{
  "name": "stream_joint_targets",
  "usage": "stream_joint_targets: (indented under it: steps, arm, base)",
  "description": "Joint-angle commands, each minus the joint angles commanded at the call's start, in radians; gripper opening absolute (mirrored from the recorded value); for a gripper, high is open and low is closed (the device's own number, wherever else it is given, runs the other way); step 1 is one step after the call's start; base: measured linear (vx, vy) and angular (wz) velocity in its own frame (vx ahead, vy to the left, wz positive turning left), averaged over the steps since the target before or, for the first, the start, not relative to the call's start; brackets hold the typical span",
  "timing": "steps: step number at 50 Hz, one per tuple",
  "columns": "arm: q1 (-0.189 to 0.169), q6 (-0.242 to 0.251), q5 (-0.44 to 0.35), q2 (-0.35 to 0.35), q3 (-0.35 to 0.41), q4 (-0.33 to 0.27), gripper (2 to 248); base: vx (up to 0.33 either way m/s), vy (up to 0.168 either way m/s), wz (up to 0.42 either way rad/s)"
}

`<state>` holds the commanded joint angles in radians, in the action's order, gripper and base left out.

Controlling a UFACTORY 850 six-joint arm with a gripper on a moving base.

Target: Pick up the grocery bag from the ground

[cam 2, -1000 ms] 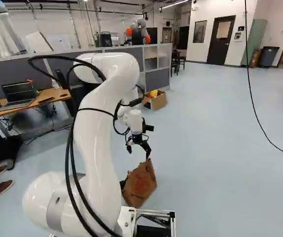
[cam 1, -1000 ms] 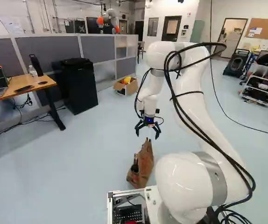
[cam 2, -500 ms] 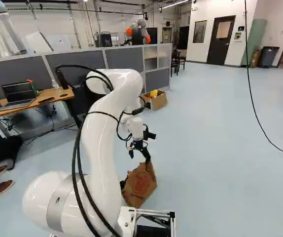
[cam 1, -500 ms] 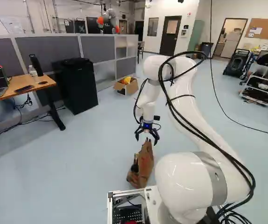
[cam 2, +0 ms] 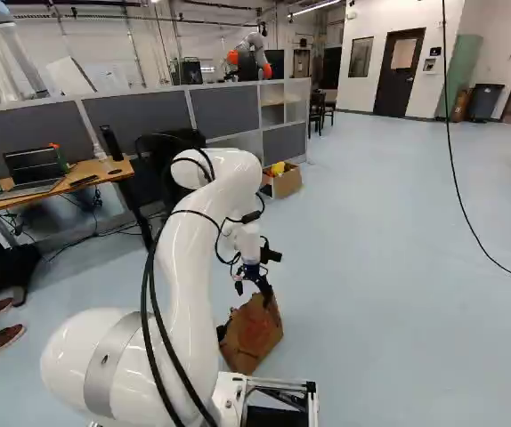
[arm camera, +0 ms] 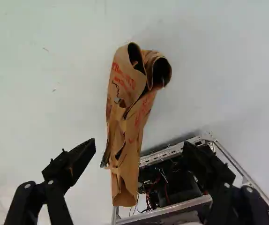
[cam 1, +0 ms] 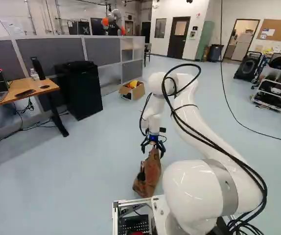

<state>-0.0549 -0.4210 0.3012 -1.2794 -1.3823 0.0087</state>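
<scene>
At the top of the brown paper grocery bag point(cam 1: 148, 175), which stands on the floor just ahead of the base, my gripper point(cam 1: 152, 147) hangs pointing down. The right base view shows the bag point(cam 2: 252, 334) with its broad side and the fingers at its upper edge. In the wrist view my gripper point(arm camera: 139, 152) is open wide, and the crumpled bag point(arm camera: 125, 112) runs between and ahead of the fingers, neither finger pressing on it. The bag's folded top has open, curled ends.
The base's metal frame point(arm camera: 174, 204) with electronics lies close beside the bag. A cardboard box point(cam 1: 132, 91) stands farther off near the partition, left of it a black cabinet point(cam 1: 79, 90) and a desk point(cam 1: 33, 88). Another robot point(cam 2: 248, 55) is behind the partition.
My arm has lowered and the gripper has come down from above the bag to its top edge, fingers still open. The base and the bag have not moved.
</scene>
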Motion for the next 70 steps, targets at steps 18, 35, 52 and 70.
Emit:
stream_joint_targets:
  steps: [18,35,52,70]
  arm:
    - [0.000,0.000,0.000,-0.130,-0.113,0.000,247]
    - [0.000,0.000,0.000,-0.165,-0.145,0.000,247]
    - [0.000,0.000,0.000,-0.166,-0.145,0.000,190]
    - [0.000,0.000,0.000,-0.166,-0.145,0.000,73]
  base:
    - [0.000,0.000,0.000]
    - [0.000,0.000,0.000]
    - [0.000,0.000,0.000]
    - [0.000,0.000,0.000]
